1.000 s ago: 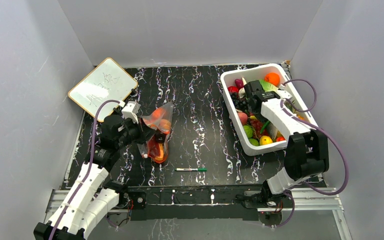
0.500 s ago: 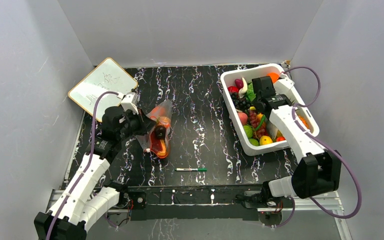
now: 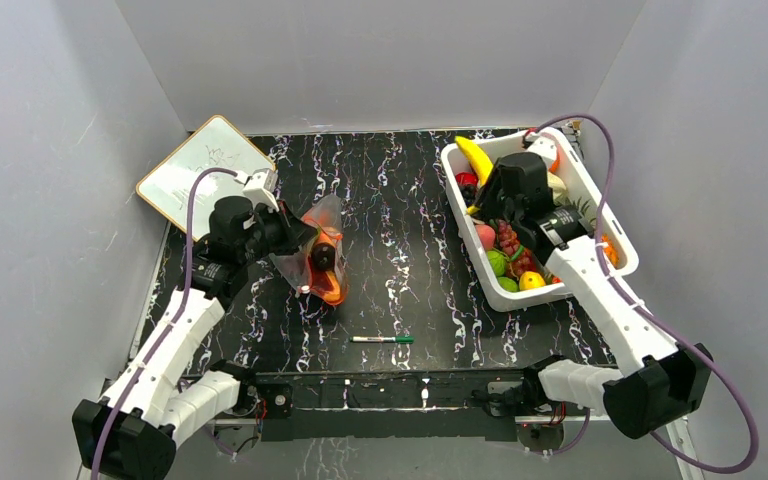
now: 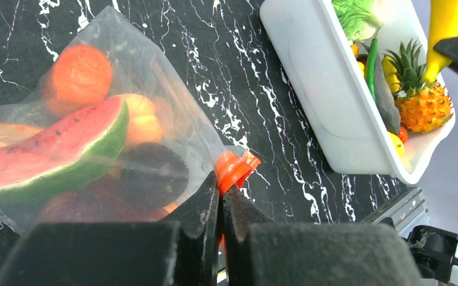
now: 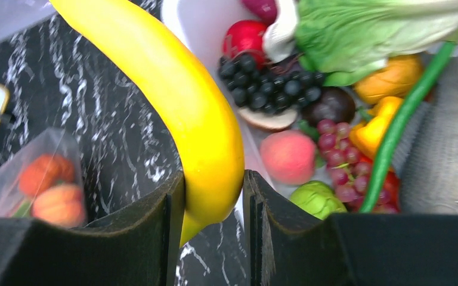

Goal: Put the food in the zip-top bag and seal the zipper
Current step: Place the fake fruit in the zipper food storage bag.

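Orange-red zipper [image 4: 236, 170] is what my left gripper [image 4: 220, 199] pinches, its fingers pressed together on one end of the strip at the mouth of the clear zip-top bag [image 4: 104, 71]. The bag is left of centre on the black marbled table [image 3: 400, 250], with a watermelon slice [image 4: 48, 155] and round orange fruit inside. My right gripper [image 5: 213, 199] clamps a yellow banana [image 5: 173, 95] over the far left corner of the white tub [image 3: 600, 215] — well apart from the bag.

Open lane mid-table

Bare black table [image 3: 400, 230] separates the bag [image 4: 125, 95] at my left claw [image 4: 220, 202] from the white tub [image 3: 505, 295] under my right claw [image 5: 214, 196] and its banana [image 5: 173, 101]. A marker pen [image 3: 382, 340] lies near my bases, and a whiteboard [image 3: 203, 172] fills the far-left corner.
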`<state>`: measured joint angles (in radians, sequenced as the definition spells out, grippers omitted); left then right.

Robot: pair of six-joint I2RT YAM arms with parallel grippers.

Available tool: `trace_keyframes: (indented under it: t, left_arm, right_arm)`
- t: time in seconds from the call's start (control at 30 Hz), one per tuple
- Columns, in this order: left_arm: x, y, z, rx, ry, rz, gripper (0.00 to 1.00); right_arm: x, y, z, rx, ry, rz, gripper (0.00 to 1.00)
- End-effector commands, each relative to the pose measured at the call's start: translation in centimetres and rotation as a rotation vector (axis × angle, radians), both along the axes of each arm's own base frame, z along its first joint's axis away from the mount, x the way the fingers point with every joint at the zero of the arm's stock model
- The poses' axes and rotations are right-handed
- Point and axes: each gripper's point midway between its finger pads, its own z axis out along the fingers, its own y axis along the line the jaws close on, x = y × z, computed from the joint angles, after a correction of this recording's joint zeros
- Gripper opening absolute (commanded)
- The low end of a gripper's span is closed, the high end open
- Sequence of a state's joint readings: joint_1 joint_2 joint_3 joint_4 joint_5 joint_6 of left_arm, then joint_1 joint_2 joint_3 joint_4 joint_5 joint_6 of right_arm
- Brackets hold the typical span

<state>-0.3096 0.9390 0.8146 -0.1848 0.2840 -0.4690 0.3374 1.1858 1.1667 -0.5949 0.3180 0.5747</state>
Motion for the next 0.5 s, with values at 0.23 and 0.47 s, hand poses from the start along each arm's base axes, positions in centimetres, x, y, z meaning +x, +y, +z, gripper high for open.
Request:
trace_keyframes:
  t: [0.23, 0.47]
  left_arm:
    - [1.7, -0.6, 4.4, -0.075, -0.088, 0.028, 0.00]
    - [1.9, -0.6, 4.8, -0.082, -0.095, 0.035, 0.00]
  right_arm:
    - [-3.5, 11.2, 2.8, 0.031, -0.078, 0.342, 0.17]
    - [-8.1, 18.2, 0.2, 0.080, 0.043, 0.528, 0.18]
